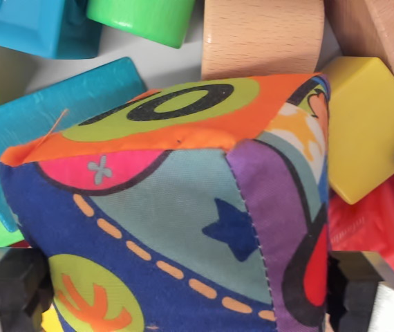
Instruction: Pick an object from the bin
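Observation:
A soft fabric cube point(183, 214) with bright prints fills the middle of the wrist view; its top face is orange with a green ring, its front face blue, teal and purple. My gripper point(183, 294) straddles it: one black fingertip point(14, 287) shows at the lower left and the other fingertip point(363, 290) at the lower right, each pressed against a side of the cube. The gripper is shut on the cube.
Wooden blocks crowd around the cube: a yellow cube point(370, 124) on the right, a natural wood cylinder point(263, 34) at the top, a green cylinder point(142, 17), a teal slab point(45, 117) on the left, a blue block point(38, 24) and a red piece point(377, 221).

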